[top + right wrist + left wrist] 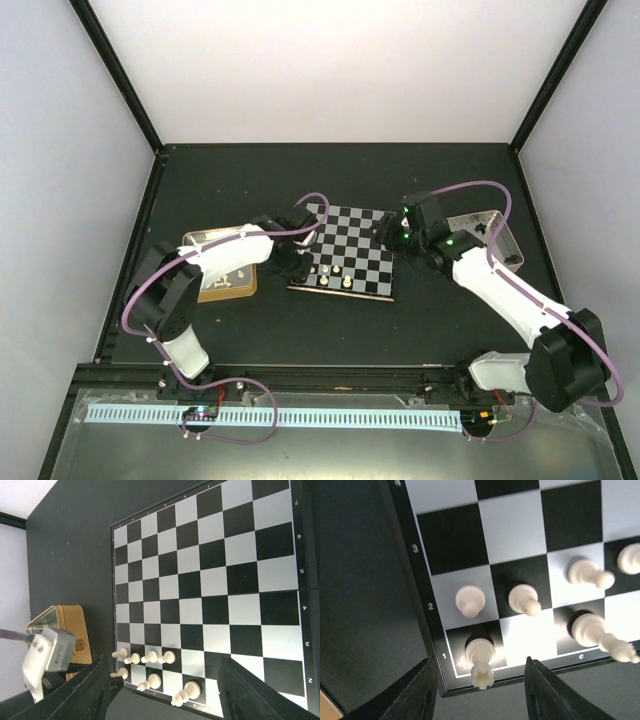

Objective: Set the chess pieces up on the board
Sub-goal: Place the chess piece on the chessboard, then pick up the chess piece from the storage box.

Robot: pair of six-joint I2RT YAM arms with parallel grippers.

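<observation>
The board (360,235) lies at the table's middle. Several cream-white chess pieces (335,272) stand in its two near rows at the left; no black pieces are on it. In the left wrist view a white rook (481,662) stands on the corner square, with pawns (470,601) behind it and a taller piece (595,630) to the right. My left gripper (480,692) is open, its fingers either side of the rook and clear of it. It sits at the board's near left corner (298,263). My right gripper (165,692) is open and empty, high over the board's right side (386,237).
A gold-sided tin (225,275) lies left of the board, partly under my left arm; it also shows in the right wrist view (75,635). A pinkish-silver tin (492,235) lies to the right, behind my right arm. The dark table edge runs along the front.
</observation>
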